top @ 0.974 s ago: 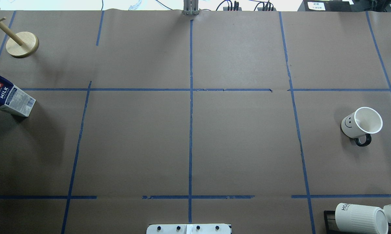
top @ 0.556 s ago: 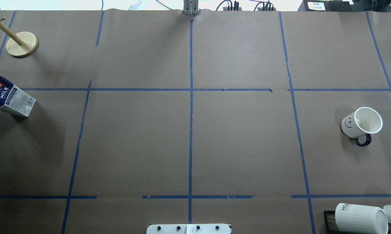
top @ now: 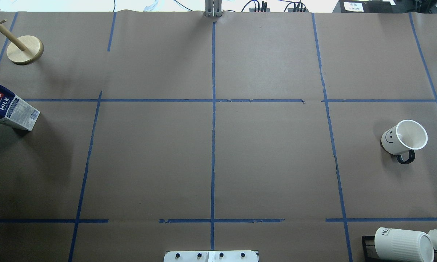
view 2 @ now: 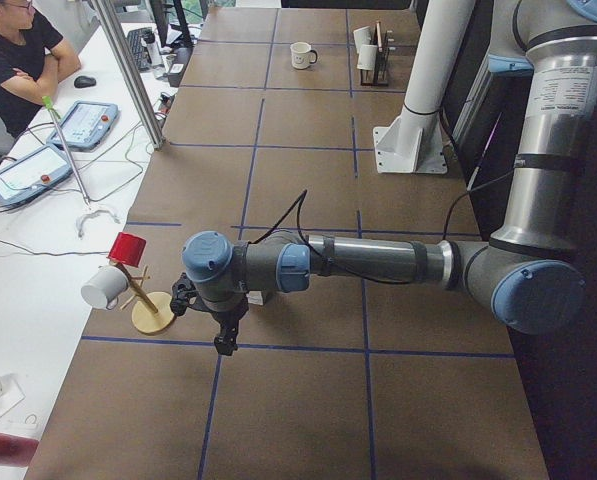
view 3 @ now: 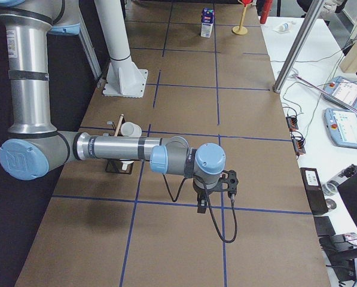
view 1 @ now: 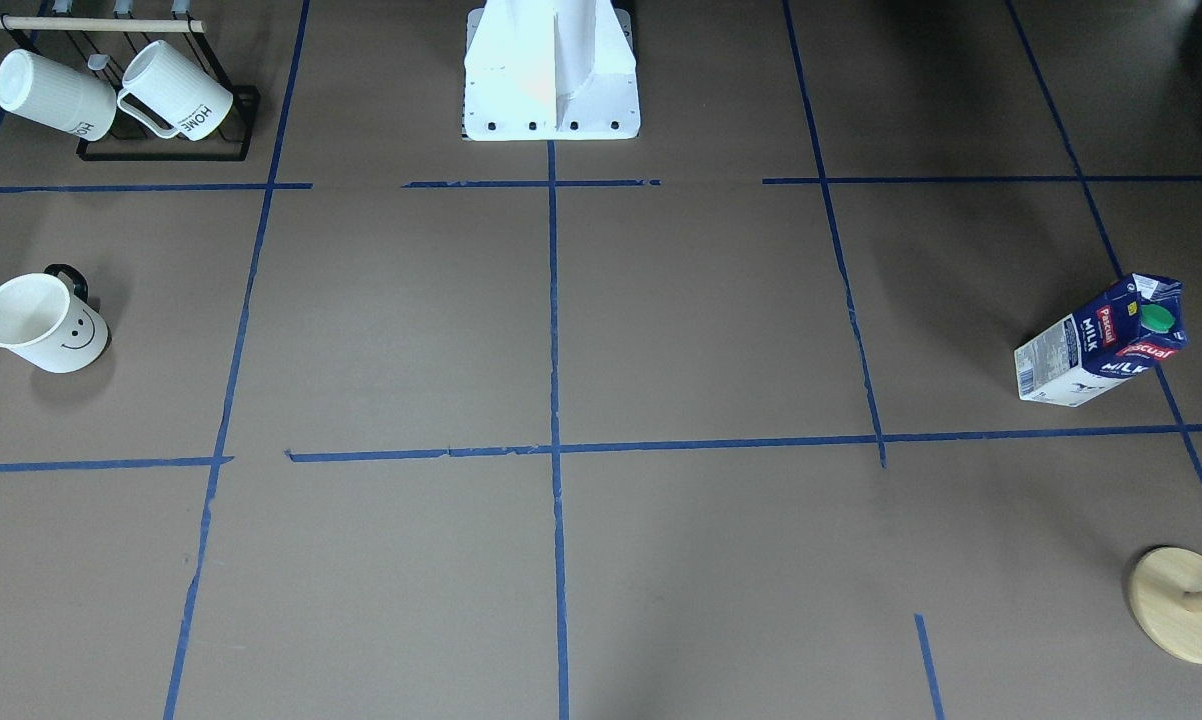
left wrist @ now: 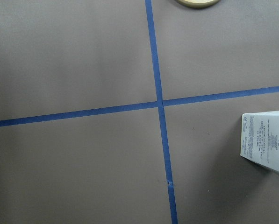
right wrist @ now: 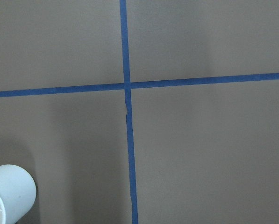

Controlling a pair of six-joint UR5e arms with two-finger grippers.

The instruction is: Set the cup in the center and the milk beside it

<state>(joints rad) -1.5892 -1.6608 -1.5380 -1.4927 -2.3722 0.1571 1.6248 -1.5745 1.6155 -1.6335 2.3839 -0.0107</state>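
Brown board with a blue tape grid, nothing placed yet. The cup (top: 404, 140) stands upright at mid-right of the overhead view, black handle toward the frame's bottom edge. The milk (top: 12, 109) stands at the far left edge. Both are well apart from the center (top: 213, 160). The right gripper (view 3: 203, 203) shows only in the right side view and the left gripper (view 2: 223, 340) only in the left side view, and both are open; cup and milk both stand free. My read is that the step is the reach for the cup with the right arm. Come down on the rim wall away from the handle, pinch one wall and lift straight. Stay off the ribbed mugs (top: 404, 243) at lower right. Set the cup on the tape cross, leaving room alongside for the milk. Against the earlier overhead frames nothing has shifted, and no arm has entered that view.
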